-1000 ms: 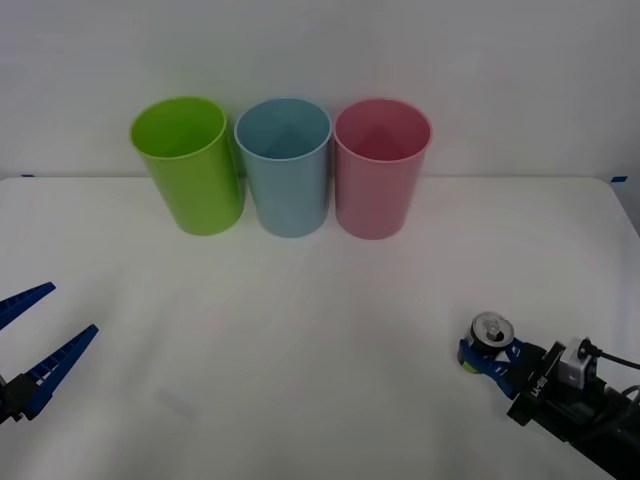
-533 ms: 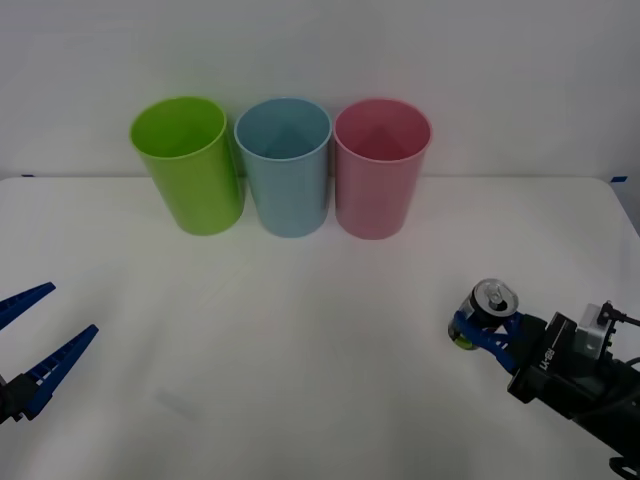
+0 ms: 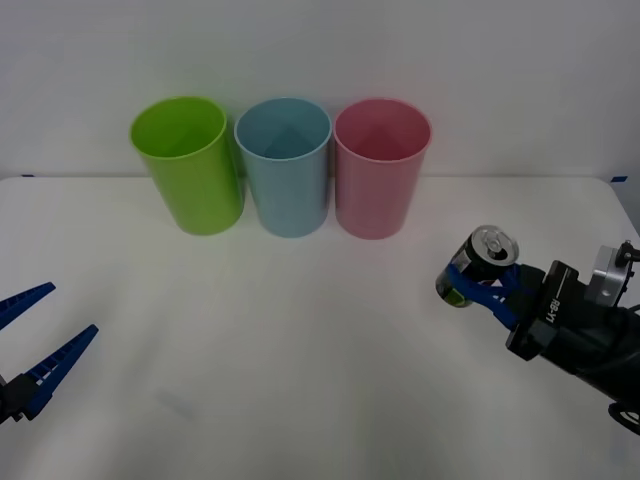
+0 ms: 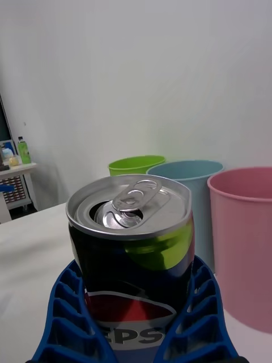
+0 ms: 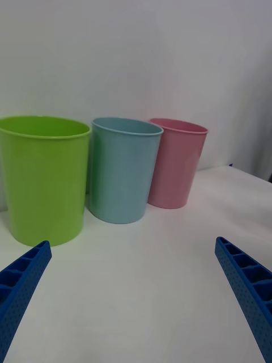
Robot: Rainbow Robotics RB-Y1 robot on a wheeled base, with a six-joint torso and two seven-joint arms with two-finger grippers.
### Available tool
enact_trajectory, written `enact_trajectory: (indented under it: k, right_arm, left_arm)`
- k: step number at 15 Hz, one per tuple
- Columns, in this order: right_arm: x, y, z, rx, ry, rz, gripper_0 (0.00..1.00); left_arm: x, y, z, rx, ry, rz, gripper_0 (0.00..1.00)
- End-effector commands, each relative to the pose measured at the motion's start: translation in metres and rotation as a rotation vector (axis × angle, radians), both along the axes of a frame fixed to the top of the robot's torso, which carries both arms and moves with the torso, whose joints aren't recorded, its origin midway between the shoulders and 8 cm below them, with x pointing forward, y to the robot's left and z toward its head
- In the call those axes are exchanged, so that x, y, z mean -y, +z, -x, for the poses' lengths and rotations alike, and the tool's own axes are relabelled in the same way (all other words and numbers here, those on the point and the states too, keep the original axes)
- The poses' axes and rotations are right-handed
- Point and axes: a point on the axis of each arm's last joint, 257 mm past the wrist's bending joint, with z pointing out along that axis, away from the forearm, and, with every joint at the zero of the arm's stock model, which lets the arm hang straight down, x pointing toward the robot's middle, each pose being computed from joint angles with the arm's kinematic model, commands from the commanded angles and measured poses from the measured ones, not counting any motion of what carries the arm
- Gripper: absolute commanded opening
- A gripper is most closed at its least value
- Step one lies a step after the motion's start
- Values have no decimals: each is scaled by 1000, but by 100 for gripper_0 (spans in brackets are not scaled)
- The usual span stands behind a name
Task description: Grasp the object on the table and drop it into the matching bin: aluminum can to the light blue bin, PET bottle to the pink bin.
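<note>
Table [image 3: 300, 340]: broad white top; I saw nothing resting on its middle.
Bins: lime green bin [image 3: 188, 165], light blue bin [image 3: 284, 165] and pink bin [image 3: 380, 165] lined the upper centre.
Change: my right gripper [image 3: 478, 285] had carried the aluminum can [image 3: 478, 265] up off the table since a second ago, so the grasp held.
Can: at right-centre of the frame, clamped tilted between the ribbed blue fingers [image 4: 68, 306].
Left gripper [image 3: 35, 345]: lower left, spread wide, idle.

Bright even light, soft faint shadows, sharp focus, no glare

plain white wall [image 3: 320, 50]; small side table [image 4: 17, 168] with bottles
</note>
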Motion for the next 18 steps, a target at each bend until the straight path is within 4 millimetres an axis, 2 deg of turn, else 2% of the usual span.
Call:
enact_trajectory:
  k: [1, 2, 9, 18]
  right_arm:
    - [-8, 19, -12, 47, 19, 17, 0]
    - [-14, 33, -23, 74, 21, 20, 0]
    - [-43, 76, -74, 123, -32, 18, 0]
    - [-90, 110, -156, 119, -3, 23, 0]
  left_arm:
    - [0, 0, 0, 0, 0, 0, 100]
    - [0, 0, 0, 0, 0, 0, 100]
    - [0, 0, 0, 0, 0, 0, 100]
    - [0, 0, 0, 0, 0, 0, 100]
